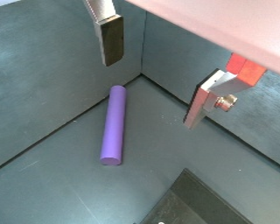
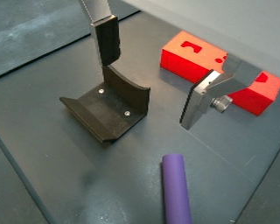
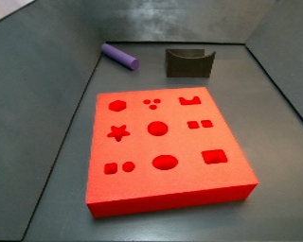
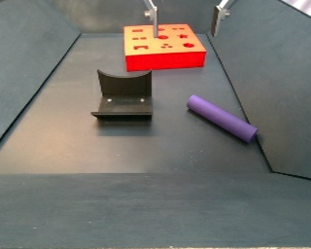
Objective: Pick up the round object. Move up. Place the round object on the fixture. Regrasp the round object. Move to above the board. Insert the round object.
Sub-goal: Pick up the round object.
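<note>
The round object, a slim purple peg (image 3: 120,57), lies flat on the dark floor near a wall; it shows in both wrist views (image 1: 113,125) (image 2: 175,188) and in a side view (image 4: 221,118). The dark fixture (image 4: 123,94) with its curved notch stands beside it, apart from it (image 2: 108,107) (image 3: 188,61). The red board (image 3: 161,142) with shaped holes lies flat (image 4: 162,46). My gripper (image 2: 154,79) is open and empty, high above the floor between fixture and peg; it also shows in a wrist view (image 1: 154,79) and in a side view (image 4: 186,10).
Grey walls (image 3: 46,66) close the floor in on the sides. The peg lies close to one wall (image 4: 268,78). A corner of the fixture (image 1: 201,201) shows at the frame edge in a wrist view.
</note>
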